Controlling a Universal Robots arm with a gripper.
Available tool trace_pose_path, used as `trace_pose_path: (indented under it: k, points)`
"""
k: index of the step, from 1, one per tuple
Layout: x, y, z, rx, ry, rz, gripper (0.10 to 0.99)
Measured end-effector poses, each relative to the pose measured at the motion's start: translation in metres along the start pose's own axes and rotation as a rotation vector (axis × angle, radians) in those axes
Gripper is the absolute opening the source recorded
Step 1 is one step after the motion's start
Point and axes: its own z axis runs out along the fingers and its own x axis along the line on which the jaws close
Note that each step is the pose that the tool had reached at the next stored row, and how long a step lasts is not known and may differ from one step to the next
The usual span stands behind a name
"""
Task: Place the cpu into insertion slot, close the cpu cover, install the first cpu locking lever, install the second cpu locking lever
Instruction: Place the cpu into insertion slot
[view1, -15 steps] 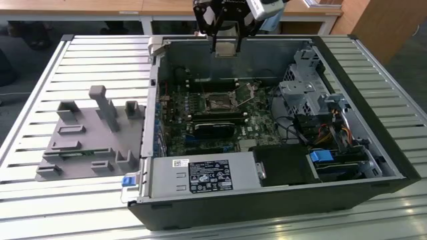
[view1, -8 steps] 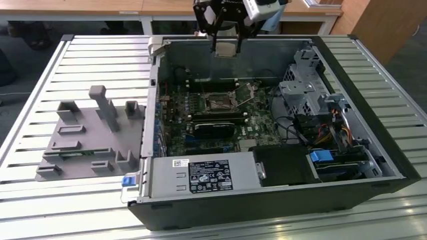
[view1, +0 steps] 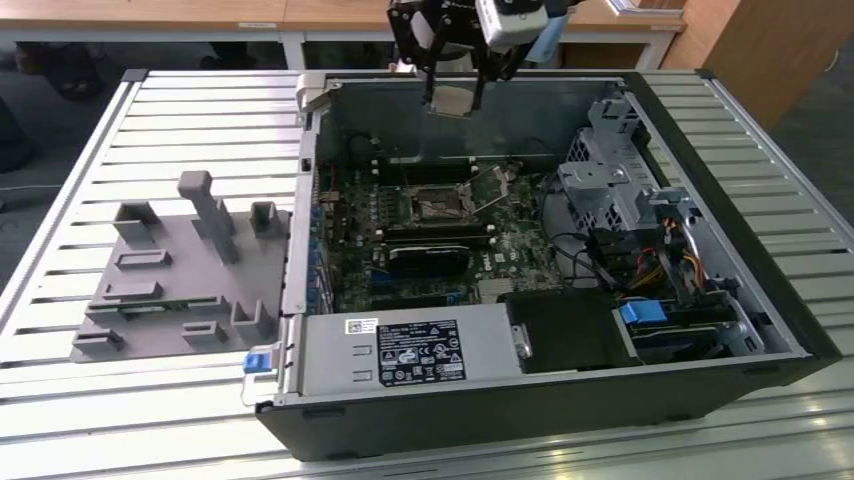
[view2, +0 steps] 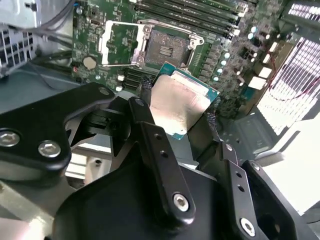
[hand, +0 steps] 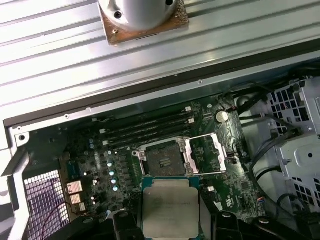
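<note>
Tool (view1: 454, 98) hangs above the far wall of the open computer case (view1: 534, 420), well clear of the motherboard (view1: 400, 215) below.

Tool state: fingers (view2: 145, 125) clamped on opposite edges of the cpu (view2: 180, 100). The chip's pale metal top faces the second wrist camera, with a green border showing round it. In the first wrist view the cpu sits between the two black fingertips, with its printed metal face to the camera.

The cpu is in the air, not touching the board.

Insertion slot (hand: 162, 160): bare, dark pin field exposed, thin metal rim around it. In the first wrist view it lies just past the held chip.

The cpu cover (hand: 188, 155) is swung open and stands tilted up at a slant beside the slot, with green board showing through its cut-out centre.

Memory sticks (hand: 150, 127) run in parallel rows on the slot's other side, toward the case wall.

Exterior view: the power supply box (view1: 407, 350), with its label upward, sits at the near end of the case. A grey moulded fixture (view1: 174, 280) sits on the slatted tabletop (view1: 200, 130) off the case's side, at the exterior view's left.
</note>
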Motion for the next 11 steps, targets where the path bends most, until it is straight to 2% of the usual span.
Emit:
trace_pose_path:
  k: [11]
  points:
    - [-0.0001,-0.0003,0.0032,-0.004,-0.0173,0.195,0.541]
